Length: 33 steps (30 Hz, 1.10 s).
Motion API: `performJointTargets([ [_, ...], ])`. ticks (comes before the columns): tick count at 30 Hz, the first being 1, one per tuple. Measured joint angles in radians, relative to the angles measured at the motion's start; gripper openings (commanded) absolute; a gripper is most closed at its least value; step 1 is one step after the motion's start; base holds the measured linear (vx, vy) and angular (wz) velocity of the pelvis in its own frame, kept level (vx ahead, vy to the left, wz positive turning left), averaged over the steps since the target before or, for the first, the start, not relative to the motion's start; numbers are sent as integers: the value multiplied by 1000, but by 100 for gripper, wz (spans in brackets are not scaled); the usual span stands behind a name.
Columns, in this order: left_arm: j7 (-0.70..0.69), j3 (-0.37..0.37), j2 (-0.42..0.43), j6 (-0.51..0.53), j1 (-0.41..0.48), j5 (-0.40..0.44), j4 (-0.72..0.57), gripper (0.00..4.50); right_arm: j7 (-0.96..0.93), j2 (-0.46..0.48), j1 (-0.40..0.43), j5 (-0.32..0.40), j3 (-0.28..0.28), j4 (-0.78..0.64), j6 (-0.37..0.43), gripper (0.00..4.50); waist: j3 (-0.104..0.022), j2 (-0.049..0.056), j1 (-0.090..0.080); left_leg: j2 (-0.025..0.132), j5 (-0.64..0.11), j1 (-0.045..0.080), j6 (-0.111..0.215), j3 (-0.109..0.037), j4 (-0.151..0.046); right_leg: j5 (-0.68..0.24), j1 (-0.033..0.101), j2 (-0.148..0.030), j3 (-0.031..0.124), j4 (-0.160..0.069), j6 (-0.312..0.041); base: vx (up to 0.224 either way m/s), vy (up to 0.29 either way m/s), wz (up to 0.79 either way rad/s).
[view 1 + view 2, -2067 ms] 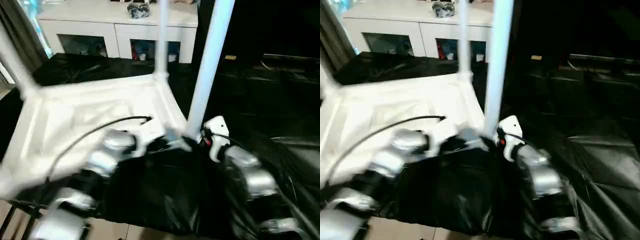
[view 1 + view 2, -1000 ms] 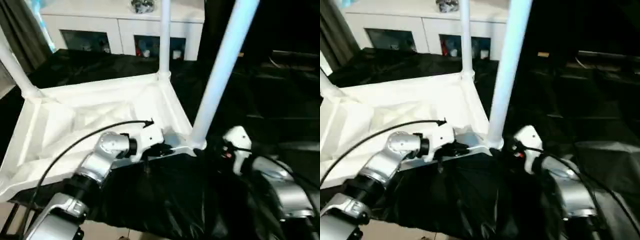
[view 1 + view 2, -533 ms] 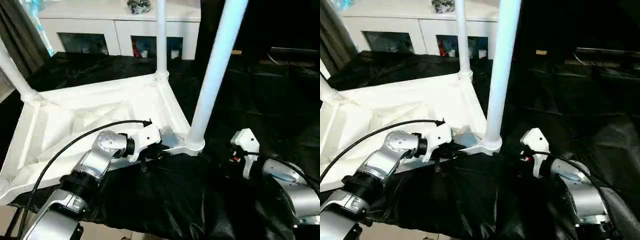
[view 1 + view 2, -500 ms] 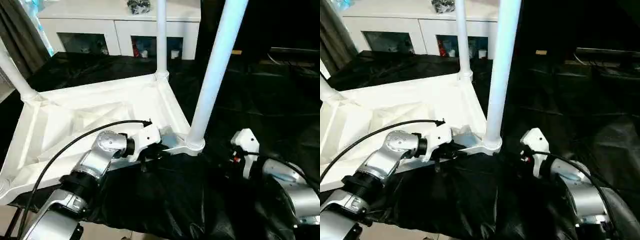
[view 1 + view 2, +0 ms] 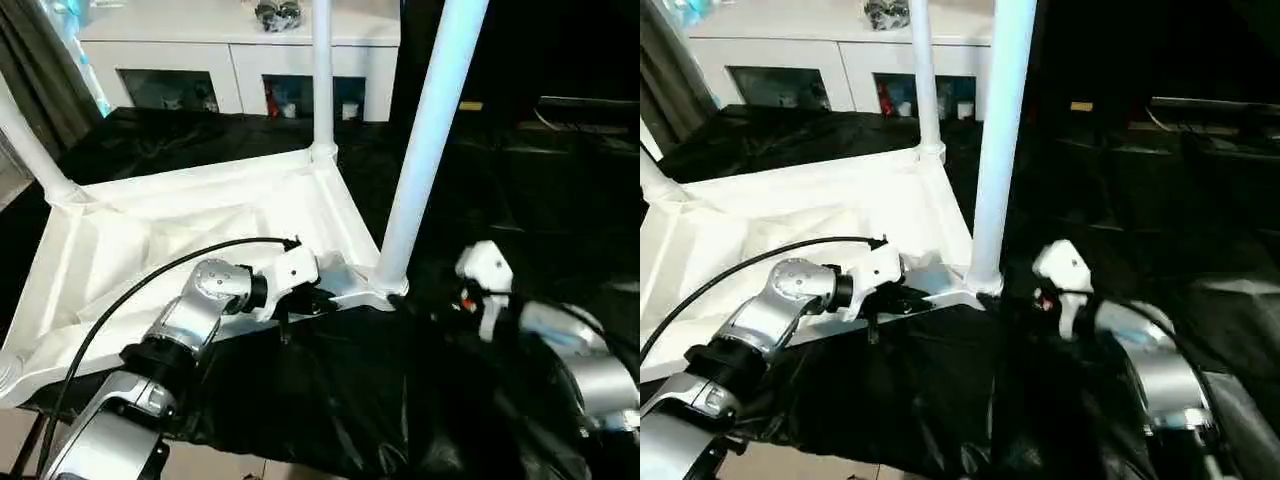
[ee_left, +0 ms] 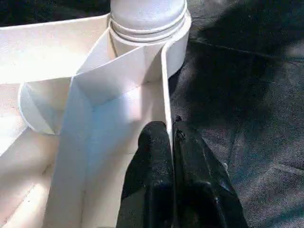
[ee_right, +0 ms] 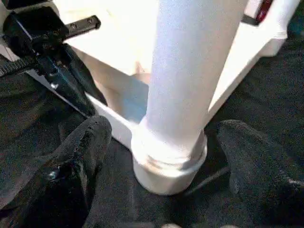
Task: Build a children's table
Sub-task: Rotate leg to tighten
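The children's table lies upside down on black cloth, its white tabletop (image 5: 180, 215) showing the ribbed underside. Three white legs stand upright in corner sockets: a near one (image 5: 425, 160), a far one (image 5: 322, 80) and one at the left (image 5: 28, 140). My left gripper (image 6: 171, 130) is shut on the tabletop's thin rim beside the near leg's socket (image 6: 148, 28). My right gripper (image 7: 165, 127) is open, its fingers (image 7: 83, 152) standing on either side of the near leg's base (image 7: 167, 161) without touching it.
A white cabinet (image 5: 240, 60) with glass doors stands behind the work surface. Crumpled black cloth (image 5: 330, 400) covers the surface in front and to the right. A black cable (image 5: 130, 295) arcs over my left forearm. A dark curtain (image 5: 40, 70) hangs at the far left.
My right arm has come in closer to the near leg's base, its jaws still wide. The left gripper stays pinched on the rim.
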Motion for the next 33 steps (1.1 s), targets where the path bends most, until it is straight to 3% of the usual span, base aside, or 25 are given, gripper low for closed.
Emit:
performJointTargets([
  [8, -6, -3, 1, -2, 1, 0, -7, 7, 14, 29, -109, -46, 43, 151, -73, 403, 0, -1, 2, 0, 1, -1, 1, 0, 1, 0, -1, 0, 0, 1, 0, 0, 0, 0],
  [28, -32, -3, 25, -2, 2, 0, -20, 0, 179, 36, -267, -64, 91, 421, -188, 227, 7, -18, 3, 1, 1, -1, 2, 0, 4, -1, -2, 0, 0, 7, -1, 0, 0, 0],
  [33, -38, -3, 31, -3, 2, -1, -19, 0, 212, 44, -297, -62, 91, 480, -209, 208, 6, -20, 1, 1, 1, -1, 2, 1, 5, -1, -2, 0, 0, 7, -1, 0, 0, 0],
])
